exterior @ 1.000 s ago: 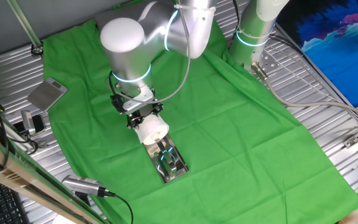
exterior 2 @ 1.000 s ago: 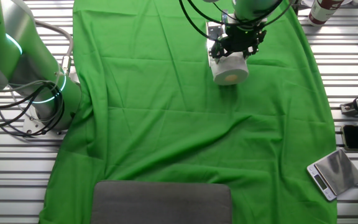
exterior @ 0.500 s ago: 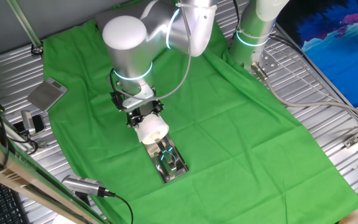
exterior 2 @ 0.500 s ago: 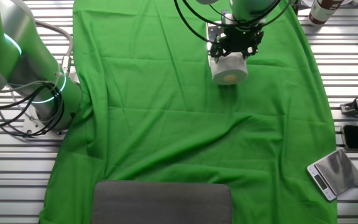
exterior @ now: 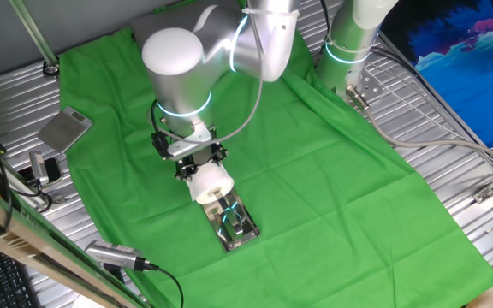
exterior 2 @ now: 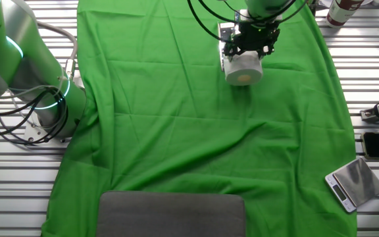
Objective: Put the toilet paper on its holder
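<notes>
Now pincer (exterior: 202,168) held toilet paper (exterior: 210,182) near holder (exterior: 233,224)

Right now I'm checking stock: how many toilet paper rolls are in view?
1. The toilet paper is held in the gripper at the near end of the chrome holder on the green cloth. None other shows.

The holder (exterior: 234,223) is laid on the cloth (exterior: 332,171); the toilet paper (exterior: 210,182) is held at its far end.
</notes>
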`<state>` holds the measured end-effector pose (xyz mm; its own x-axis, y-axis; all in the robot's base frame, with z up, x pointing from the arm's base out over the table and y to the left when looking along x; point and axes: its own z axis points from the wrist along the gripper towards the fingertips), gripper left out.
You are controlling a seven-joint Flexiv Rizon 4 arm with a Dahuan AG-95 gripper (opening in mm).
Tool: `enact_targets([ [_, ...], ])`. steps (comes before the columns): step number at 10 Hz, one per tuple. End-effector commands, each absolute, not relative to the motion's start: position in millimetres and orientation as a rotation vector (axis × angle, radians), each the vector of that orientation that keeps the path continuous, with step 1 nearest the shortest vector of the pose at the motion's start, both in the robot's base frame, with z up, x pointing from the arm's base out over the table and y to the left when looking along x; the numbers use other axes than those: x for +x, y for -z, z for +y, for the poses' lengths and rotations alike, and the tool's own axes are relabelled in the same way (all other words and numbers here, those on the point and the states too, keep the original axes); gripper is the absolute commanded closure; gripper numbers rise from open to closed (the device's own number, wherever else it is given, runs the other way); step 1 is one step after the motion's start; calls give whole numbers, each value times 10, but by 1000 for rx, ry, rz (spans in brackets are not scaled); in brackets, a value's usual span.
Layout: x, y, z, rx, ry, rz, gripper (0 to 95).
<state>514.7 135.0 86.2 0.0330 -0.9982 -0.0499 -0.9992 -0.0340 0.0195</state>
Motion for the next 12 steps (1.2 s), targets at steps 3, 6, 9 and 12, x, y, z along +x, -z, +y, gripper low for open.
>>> enact_targets([
  [3, 5154, -844, 1385, -2236, -80, 2174, 950],
  [6, 5156, -831, 1451, -2225, -79, 2186, 950],
  [9, 5142, -838, 1585, -2199, -76, 2216, 950],
  [12, 5138, -857, 1748, -2178, -71, 2240, 950],
])
